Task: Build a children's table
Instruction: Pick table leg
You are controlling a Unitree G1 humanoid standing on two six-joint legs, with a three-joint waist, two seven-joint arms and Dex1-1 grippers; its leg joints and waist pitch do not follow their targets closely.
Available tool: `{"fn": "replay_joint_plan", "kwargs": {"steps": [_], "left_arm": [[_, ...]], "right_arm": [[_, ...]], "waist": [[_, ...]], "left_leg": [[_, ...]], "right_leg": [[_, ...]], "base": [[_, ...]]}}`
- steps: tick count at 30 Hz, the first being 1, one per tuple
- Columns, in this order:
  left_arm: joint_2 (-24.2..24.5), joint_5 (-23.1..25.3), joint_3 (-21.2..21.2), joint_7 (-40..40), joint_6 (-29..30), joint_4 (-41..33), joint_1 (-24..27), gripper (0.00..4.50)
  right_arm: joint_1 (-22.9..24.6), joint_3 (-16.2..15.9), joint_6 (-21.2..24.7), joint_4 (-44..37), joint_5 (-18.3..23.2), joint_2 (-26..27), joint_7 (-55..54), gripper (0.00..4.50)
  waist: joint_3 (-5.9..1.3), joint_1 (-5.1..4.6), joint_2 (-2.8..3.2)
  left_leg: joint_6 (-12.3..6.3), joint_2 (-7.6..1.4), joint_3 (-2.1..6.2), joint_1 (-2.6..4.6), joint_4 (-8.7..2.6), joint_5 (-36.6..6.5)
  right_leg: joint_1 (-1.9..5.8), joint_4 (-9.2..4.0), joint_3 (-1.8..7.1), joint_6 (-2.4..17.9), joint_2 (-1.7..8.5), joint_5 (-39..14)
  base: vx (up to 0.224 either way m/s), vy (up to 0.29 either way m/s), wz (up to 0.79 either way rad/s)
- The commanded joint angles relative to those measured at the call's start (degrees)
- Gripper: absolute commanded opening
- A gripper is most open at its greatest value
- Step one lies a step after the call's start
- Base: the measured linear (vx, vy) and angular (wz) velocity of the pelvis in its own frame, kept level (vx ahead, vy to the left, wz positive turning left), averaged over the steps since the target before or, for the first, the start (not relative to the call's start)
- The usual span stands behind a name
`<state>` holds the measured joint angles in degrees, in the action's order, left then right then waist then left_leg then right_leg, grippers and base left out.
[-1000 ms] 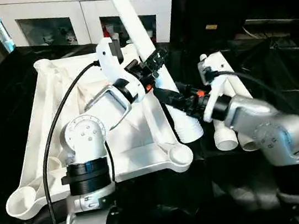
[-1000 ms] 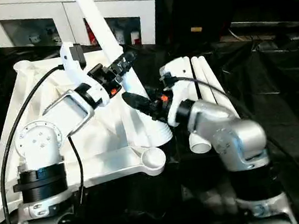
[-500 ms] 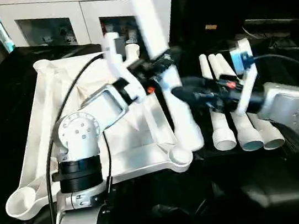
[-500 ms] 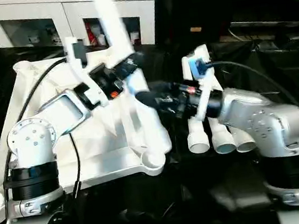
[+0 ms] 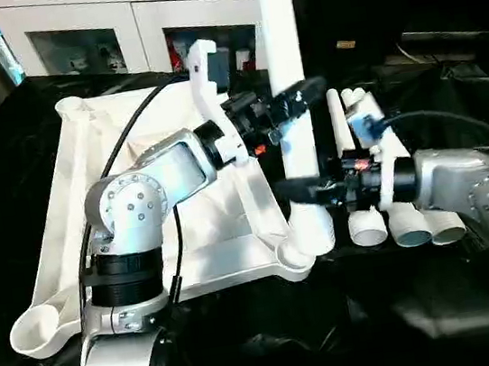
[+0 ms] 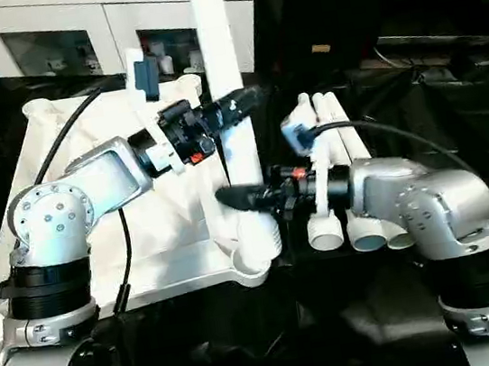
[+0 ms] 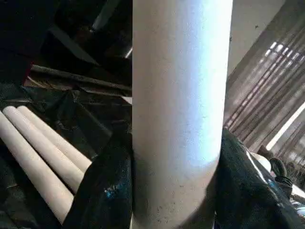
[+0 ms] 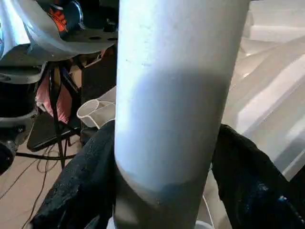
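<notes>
Leg (image 5: 280, 41) is going from leaning to upright over the near-right socket (image 5: 293, 253), the left (image 5: 292, 102) claw clamping it, the right not yet closed around it.

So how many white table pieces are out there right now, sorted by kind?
Tabletop: 1
Leg held upright by the left gripper: 1
Spare legs lying beside the tabletop: 3
Total: 5 pieces
</notes>
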<state>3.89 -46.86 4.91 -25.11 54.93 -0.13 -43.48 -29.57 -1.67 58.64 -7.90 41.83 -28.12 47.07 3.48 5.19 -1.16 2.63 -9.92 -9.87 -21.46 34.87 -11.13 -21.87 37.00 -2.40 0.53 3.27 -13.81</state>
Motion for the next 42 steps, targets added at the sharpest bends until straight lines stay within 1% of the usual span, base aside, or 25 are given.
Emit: {"fn": "replay_joint_plan", "kwargs": {"steps": [1, 10, 12, 13, 15, 16, 19, 20, 21, 25, 26, 28, 29, 30, 32, 35, 38, 39, 42], "left_arm": [[0.2, 0.4, -0.7, -1.0, -0.6, -1.2, -1.3, 1.84], [0.4, 0.3, -1.4, -1.8, -0.9, -1.1, -1.2, 1.84], [0.3, 0.3, -1.3, -2.0, -0.9, -1.1, -1.3, 1.84], [0.3, 0.3, -1.3, -2.1, -0.9, -1.2, -1.3, 1.84], [0.3, 0.3, -1.5, -2.5, -0.9, -1.3, -1.2, 1.84], [0.3, 0.3, -1.5, -2.5, -0.9, -1.3, -1.2, 1.84], [0.4, 0.4, -1.9, -3.1, -0.9, -1.3, -1.2, 1.84], [0.5, 0.3, -2.1, -3.5, -0.8, -1.4, -1.2, 1.84], [0.7, 0.3, -2.4, -3.9, -0.7, -1.5, -1.1, 1.84], [0.9, 0.6, -3.1, -4.8, -0.6, -1.6, -1.0, 1.84], [0.9, 0.6, -3.2, -4.9, -0.6, -1.6, -1.0, 1.84], [1.1, 0.7, -3.5, -5.3, -0.5, -1.5, -1.1, 1.84], [1.2, 0.7, -3.6, -5.6, -0.5, -1.5, -1.1, 1.84], [1.3, 0.8, -3.8, -5.7, -0.5, -1.4, -1.1, 1.84], [1.6, 1.0, -4.2, -5.9, -0.5, -1.4, -1.1, 1.84], [1.7, 1.2, -4.4, -6.0, -0.5, -1.3, -1.1, 1.84], [1.9, 1.3, -4.7, -6.3, -0.6, -1.2, -1.1, 1.84], [1.9, 1.3, -4.7, -6.3, -0.6, -1.2, -1.1, 1.84], [2.1, 1.5, -5.0, -6.8, -0.5, -1.1, -1.2, 1.84]], "right_arm": [[-0.5, -0.5, 0.7, -0.4, -1.1, -1.2, 0.4, 2.96], [0.0, -2.3, 0.4, -0.5, -1.7, -2.3, 1.1, 2.96], [0.1, -2.5, 0.6, -0.6, -1.6, -2.6, 1.2, 2.96], [0.1, -2.7, 0.7, -0.6, -1.6, -2.7, 1.4, 2.96], [0.3, -2.9, 0.8, -0.7, -1.7, -2.9, 1.6, 2.96], [0.3, -3.0, 0.8, -0.7, -1.7, -2.9, 1.7, 2.96], [0.5, -3.4, 0.7, -0.7, -2.0, -3.2, 2.1, 2.96], [0.5, -3.6, 0.7, -0.7, -2.0, -3.3, 2.2, 2.96], [0.5, -3.6, 0.7, -0.7, -1.9, -3.4, 2.2, 2.96], [0.5, -3.7, 0.6, -0.8, -1.8, -3.6, 2.4, 2.96], [0.6, -3.7, 0.6, -0.9, -1.8, -3.6, 2.4, 2.96], [0.7, -3.9, 0.6, -1.0, -1.8, -3.9, 2.6, 2.96], [0.8, -4.0, 0.5, -1.0, -2.0, -4.0, 2.7, 2.66], [0.9, -4.1, 0.5, -1.1, -2.1, -4.1, 2.7, 2.59], [1.0, -4.2, 0.4, -1.3, -2.1, -4.2, 2.9, 2.59], [1.2, -4.4, 0.5, -1.4, -2.1, -4.3, 2.9, 2.17], [1.5, -4.7, 0.5, -1.5, -2.2, -4.5, 3.0, 1.99], [1.5, -4.7, 0.5, -1.5, -2.3, -4.5, 3.0, 1.94], [1.5, -4.8, 0.5, -1.5, -2.2, -4.5, 3.2, 1.92]], "waist": [[-4.13, 0.22, -0.75], [-4.19, 0.22, -0.73], [-4.19, 0.21, -0.81], [-4.2, 0.23, -0.68], [-4.2, 0.24, -0.79], [-4.17, 0.23, -0.67], [-4.21, 0.2, -0.67], [-4.22, 0.24, -0.57], [-4.22, 0.21, -0.67], [-4.23, 0.21, -0.49], [-4.25, 0.2, -0.53], [-4.27, 0.23, -0.31], [-4.26, 0.19, -0.41], [-4.25, 0.2, -0.43], [-4.27, 0.21, -0.4], [-4.26, 0.17, -0.33], [-4.32, 0.2, -0.42], [-4.29, 0.23, -0.36], [-4.27, 0.19, -0.34]], "left_leg": [[-1.98, -2.65, 0.79, 0.46, -3.13, 1.1], [-2.24, -2.62, 0.75, 0.46, -3.0, 1.1], [-2.44, -2.61, 0.75, 0.44, -3.0, 1.3], [-2.44, -2.65, 0.78, 0.45, -3.0, 1.3], [-2.43, -2.63, 0.75, 0.43, -2.98, 1.2], [-2.45, -2.67, 0.76, 0.48, -3.0, 1.1], [-2.41, -2.71, 0.8, 0.47, -2.99, 1.1], [-2.35, -2.7, 0.8, 0.49, -2.97, 1.1], [-2.34, -2.67, 0.79, 0.44, -2.98, 1.1], [-2.33, -2.66, 0.81, 0.46, -2.97, 1.1], [-2.33, -2.67, 0.8, 0.49, -2.96, 1.0], [-2.29, -2.66, 0.83, 0.45, -2.93, 1.1], [-2.27, -2.66, 0.81, 0.47, -2.96, 1.0], [-2.19, -2.7, 0.83, 0.53, -2.98, 0.8], [-2.25, -2.69, 0.83, 0.5, -2.95, 0.9], [-2.16, -2.72, 0.84, 0.51, -2.97, 0.7], [-2.16, -2.65, 0.81, 0.49, -2.9, 0.9], [-2.13, -2.68, 0.84, 0.49, -2.94, 0.9], [-2.01, -2.73, 0.84, 0.57, -2.97, 0.4]], "right_leg": [[3.64, -3.9, 2.86, 13.3, 4.36, 6.0], [3.68, -3.85, 2.89, 13.9, 4.4, 6.6], [3.7, -3.78, 2.86, 14.0, 4.35, 7.0], [3.69, -3.76, 2.85, 14.1, 4.36, 7.0], [3.72, -3.8, 2.88, 14.1, 4.37, 6.9], [3.63, -3.8, 2.86, 14.1, 4.36, 6.7], [3.68, -3.75, 2.86, 14.2, 4.38, 6.8], [3.66, -3.76, 2.87, 14.3, 4.42, 6.9], [3.72, -3.76, 2.86, 14.3, 4.38, 7.0], [3.71, -3.71, 2.86, 14.3, 4.36, 7.1], [3.71, -3.73, 2.86, 14.3, 4.36, 7.2], [3.73, -3.69, 2.87, 14.4, 4.38, 7.5], [3.75, -3.71, 2.84, 14.5, 4.32, 7.6], [3.72, -3.74, 2.84, 14.5, 4.34, 7.5], [3.75, -3.68, 2.85, 14.6, 4.31, 7.9], [3.73, -3.71, 2.84, 14.7, 4.34, 7.6], [3.82, -3.68, 2.88, 14.7, 4.34, 7.9], [3.8, -3.66, 2.87, 14.8, 4.36, 8.0], [3.73, -3.69, 2.83, 14.8, 4.33, 7.3]], "base": [[0.0, 0.0, 0.0], [0.0, 0.0, 0.0], [0.0, 0.0, 0.0], [0.0, 0.0, 0.0], [0.0, 0.0, 0.0], [0.0, 0.0, 0.0], [0.0, 0.0, 0.0], [0.0, 0.0, 0.0], [0.0, 0.0, 0.0], [0.0, 0.0, 0.0], [0.0, 0.0, 0.0], [0.0, 0.0, 0.0], [0.0, 0.0, 0.0], [0.0, 0.0, 0.0], [0.0, 0.0, 0.0], [0.0, 0.0, 0.0], [0.0, 0.0, 0.0], [0.0, 0.0, 0.0], [0.0, 0.0, 0.0]]}}
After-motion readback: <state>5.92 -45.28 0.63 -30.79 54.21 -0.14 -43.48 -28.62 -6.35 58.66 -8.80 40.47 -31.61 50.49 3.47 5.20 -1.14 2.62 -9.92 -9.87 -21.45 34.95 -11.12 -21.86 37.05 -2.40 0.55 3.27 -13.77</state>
